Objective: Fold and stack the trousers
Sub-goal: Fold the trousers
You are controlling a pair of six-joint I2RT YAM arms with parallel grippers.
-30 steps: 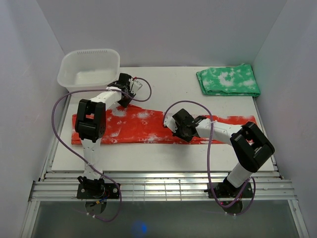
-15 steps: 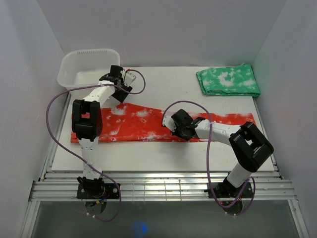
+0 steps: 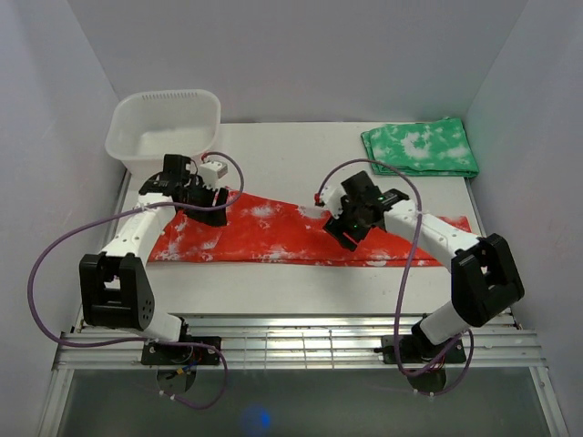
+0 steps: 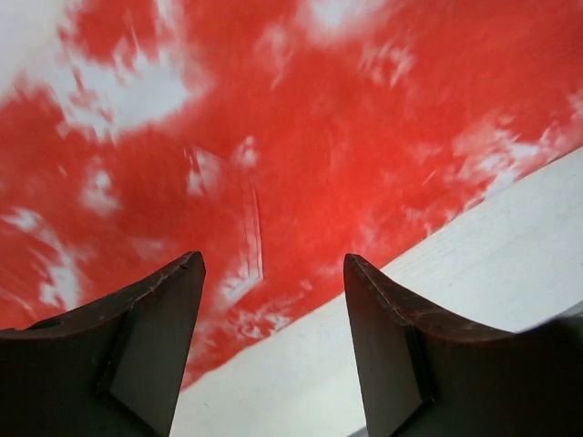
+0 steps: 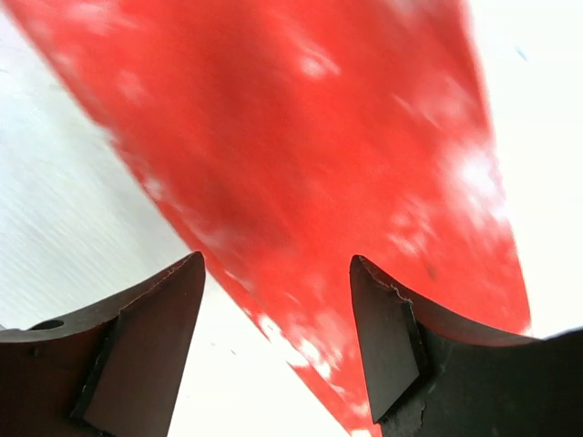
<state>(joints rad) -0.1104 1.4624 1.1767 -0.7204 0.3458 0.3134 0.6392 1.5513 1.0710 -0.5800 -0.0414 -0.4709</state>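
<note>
Since both sets of jaws stand apart with nothing between them, we judge that no fold is under way and the next grasp has to be set up. The trousers [image 3: 273,232] lie flat as a long strip across the middle of the table [image 3: 301,282], broad at the left and narrowing toward the right. The left gripper [image 3: 217,206] hovers over the broad end's far edge, and the right gripper [image 3: 347,233] hangs over the strip about midway. The green cloth [image 3: 421,148] sits well apart in the far right corner, and the basket [image 3: 164,127] in the far left.

To fold crosswise well, we would take one end at both its corners and pinch every layer together, not just the top one. We would lift only enough to clear the cloth, carry the end over to meet the other, and lay it down edge on edge. Dragging would wrinkle the lower layer, and the slanting far edge may need squaring first.
</note>
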